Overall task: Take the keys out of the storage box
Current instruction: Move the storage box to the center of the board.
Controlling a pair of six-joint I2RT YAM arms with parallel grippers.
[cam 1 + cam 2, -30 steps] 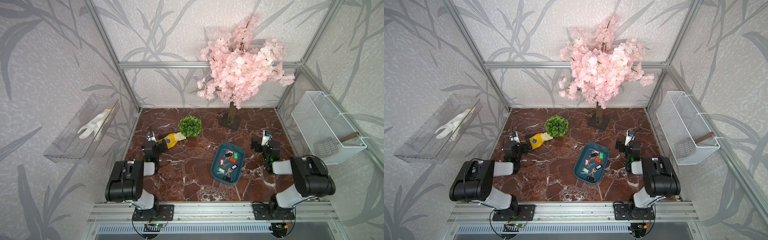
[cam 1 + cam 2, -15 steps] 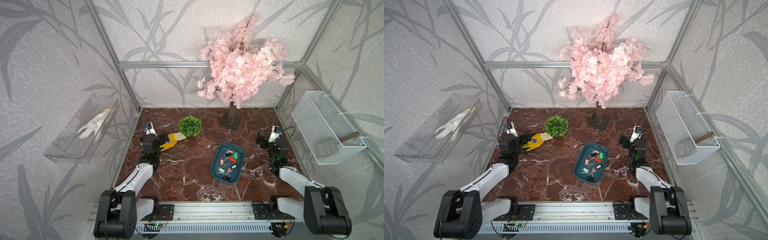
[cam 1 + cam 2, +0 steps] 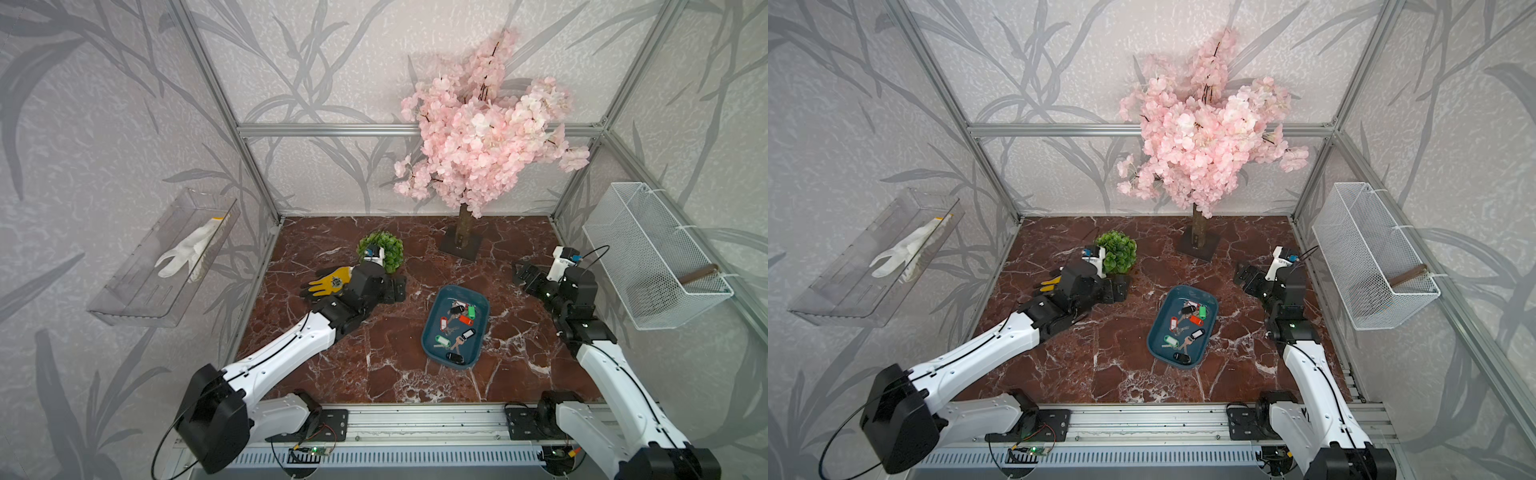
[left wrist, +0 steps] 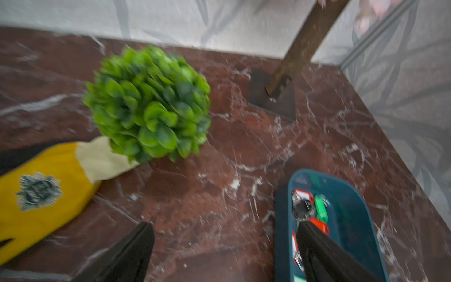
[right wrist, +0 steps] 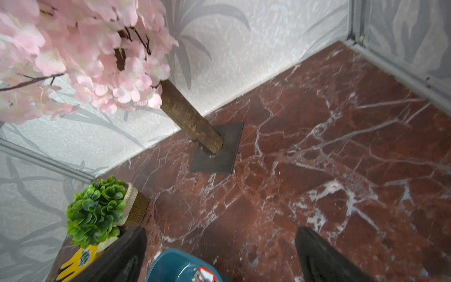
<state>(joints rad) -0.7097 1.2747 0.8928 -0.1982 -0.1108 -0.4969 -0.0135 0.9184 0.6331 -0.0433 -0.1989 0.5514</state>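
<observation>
You've swung both arms out from folded: left gripper now at 10 o'clock of the box, right gripper at 2, both wide open, empty. Keys all lie inside, none lifted yet

Glossy marble tabletop; smooth plastic storage box; silvery metal keys.

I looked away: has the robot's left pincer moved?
Yes. The left pincer has swung from beside the yellow work glove towards the shallow teal plastic storage box.
</observation>
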